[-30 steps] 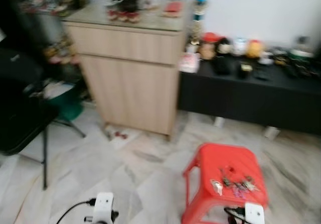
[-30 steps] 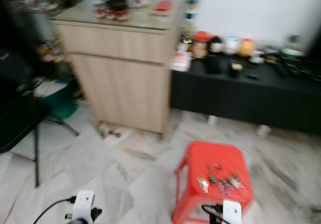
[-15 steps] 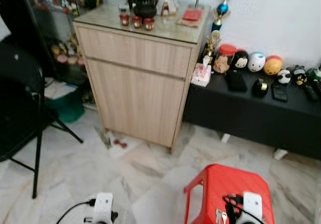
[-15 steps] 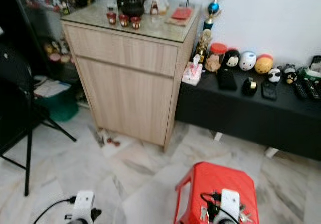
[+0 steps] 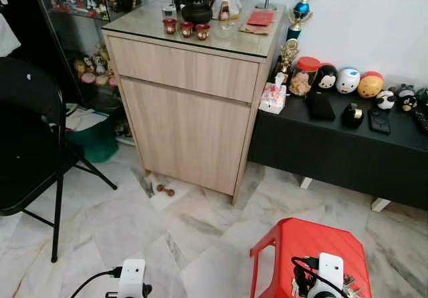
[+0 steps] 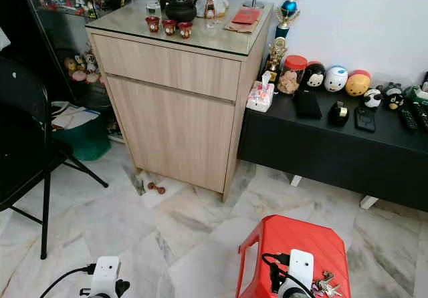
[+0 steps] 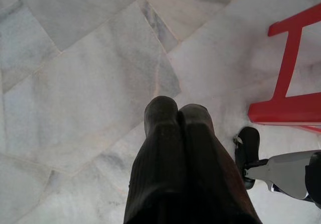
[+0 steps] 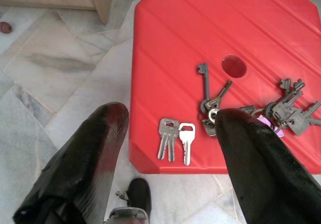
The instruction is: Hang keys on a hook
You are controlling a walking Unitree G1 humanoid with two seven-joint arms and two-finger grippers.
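Now the open right pincer has come closer above the keys on the red stool

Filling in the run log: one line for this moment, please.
right gripper: open above keys on red stool | left gripper: shut, idle over floor | keys not grasped

a bunch of grey metal keys lies on the red plastic stool, before the pale wooden cabinet; low black bench to its right.

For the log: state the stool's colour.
Red; the stool shows best in the right wrist view, keys lying on it.
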